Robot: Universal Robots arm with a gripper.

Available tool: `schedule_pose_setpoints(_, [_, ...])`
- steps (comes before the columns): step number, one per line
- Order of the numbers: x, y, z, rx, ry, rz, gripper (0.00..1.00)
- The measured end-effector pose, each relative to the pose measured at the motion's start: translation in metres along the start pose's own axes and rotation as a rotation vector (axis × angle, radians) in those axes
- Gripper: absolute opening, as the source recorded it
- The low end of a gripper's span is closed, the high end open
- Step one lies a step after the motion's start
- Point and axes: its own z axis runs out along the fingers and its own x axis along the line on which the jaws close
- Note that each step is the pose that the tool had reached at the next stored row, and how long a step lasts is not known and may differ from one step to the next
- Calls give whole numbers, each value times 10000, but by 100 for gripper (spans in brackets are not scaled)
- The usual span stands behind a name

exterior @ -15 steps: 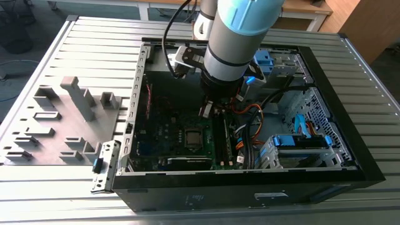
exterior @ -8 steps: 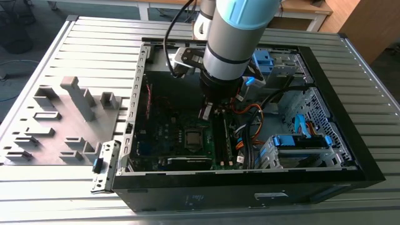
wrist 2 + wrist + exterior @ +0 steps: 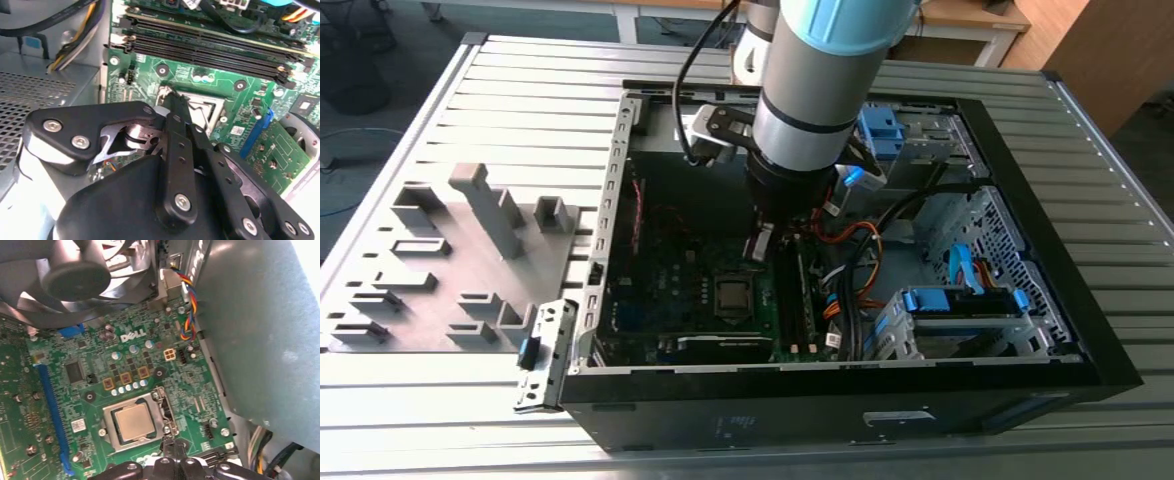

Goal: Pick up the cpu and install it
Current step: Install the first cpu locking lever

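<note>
The cpu (image 3: 134,422) is a silver-tan square lying flat inside its socket frame on the green motherboard (image 3: 140,347); in the exterior view the cpu (image 3: 731,292) sits mid-board inside the open computer case (image 3: 854,405). My gripper (image 3: 761,247) hangs inside the case just above the board, a little beyond the socket. Its black fingers are together with nothing between them. In the first wrist view my gripper's tip (image 3: 167,444) is beside the socket's edge. In the second wrist view my gripper (image 3: 173,99) points at the socket (image 3: 202,107).
Black memory slots (image 3: 210,47) run beside the socket. A fan (image 3: 75,275) and coloured wires (image 3: 189,305) sit nearby. Blue drive brackets (image 3: 961,300) and cables fill the case's side at the exterior view's right. A grey fixture block (image 3: 440,270) lies on the slatted table.
</note>
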Motion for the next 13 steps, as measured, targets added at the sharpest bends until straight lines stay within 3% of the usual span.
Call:
schedule_pose_setpoints(3, [0,0,1,25,78,2,11])
schedule_pose_setpoints(13, [7,-4,30,42,122,7,11])
